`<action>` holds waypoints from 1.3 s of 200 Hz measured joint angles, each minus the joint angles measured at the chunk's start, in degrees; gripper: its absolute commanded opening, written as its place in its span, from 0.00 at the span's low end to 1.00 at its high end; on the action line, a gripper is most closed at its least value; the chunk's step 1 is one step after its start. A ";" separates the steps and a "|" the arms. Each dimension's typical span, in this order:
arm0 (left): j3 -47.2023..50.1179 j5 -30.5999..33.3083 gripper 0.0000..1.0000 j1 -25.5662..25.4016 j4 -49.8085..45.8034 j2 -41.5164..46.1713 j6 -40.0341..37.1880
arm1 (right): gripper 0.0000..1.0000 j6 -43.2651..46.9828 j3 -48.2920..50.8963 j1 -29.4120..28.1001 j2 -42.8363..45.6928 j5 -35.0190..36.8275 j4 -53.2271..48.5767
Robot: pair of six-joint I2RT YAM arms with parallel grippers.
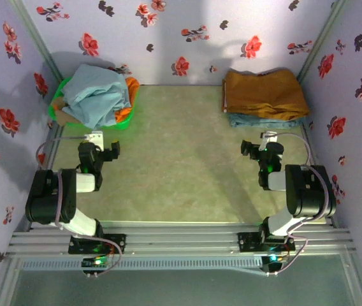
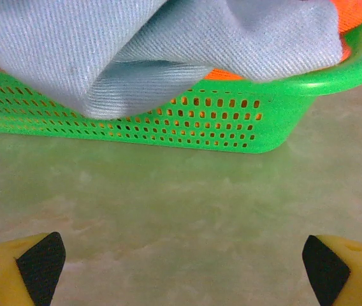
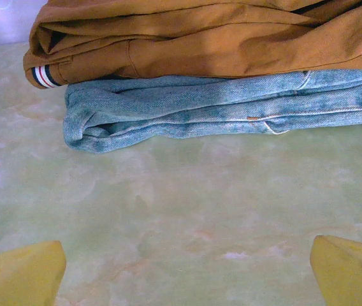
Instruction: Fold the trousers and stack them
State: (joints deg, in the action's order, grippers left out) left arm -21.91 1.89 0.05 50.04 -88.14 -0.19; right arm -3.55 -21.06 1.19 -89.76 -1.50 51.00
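While both arms sit low over the table, left gripper [image 1: 106,146] and right gripper [image 1: 256,145] are spread wide, holding nothing. Trousers [image 1: 95,95] lie heaped in the green basket [image 1: 58,102], far left, draping over its rim.

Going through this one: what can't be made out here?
Top and left wrist views: the pale sky-blue cloth trousers hide most of what fills the green perforated plastic basket.
Right wrist view: frame edges cut off the folded mustard-brown garment and the folded blue denim beneath.
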 measured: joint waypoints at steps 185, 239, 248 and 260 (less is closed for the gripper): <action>-0.02 1.20 1.00 -0.04 -0.02 0.00 -0.02 | 0.99 0.00 0.00 0.00 0.00 0.00 -0.02; -0.02 1.55 1.00 -0.07 0.00 0.00 -0.02 | 0.99 0.00 0.00 0.00 0.00 0.00 -0.02; -0.02 1.55 1.00 -0.07 -0.02 0.00 -0.02 | 0.99 0.00 0.00 0.00 0.00 0.00 -0.02; -0.02 1.55 1.00 -0.07 -0.02 0.00 -0.02 | 0.99 0.00 0.00 0.00 0.00 0.00 -0.02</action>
State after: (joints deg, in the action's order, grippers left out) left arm -21.93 3.44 -0.01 50.02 -88.14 -0.21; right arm -3.55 -21.06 1.19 -89.76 -1.50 50.98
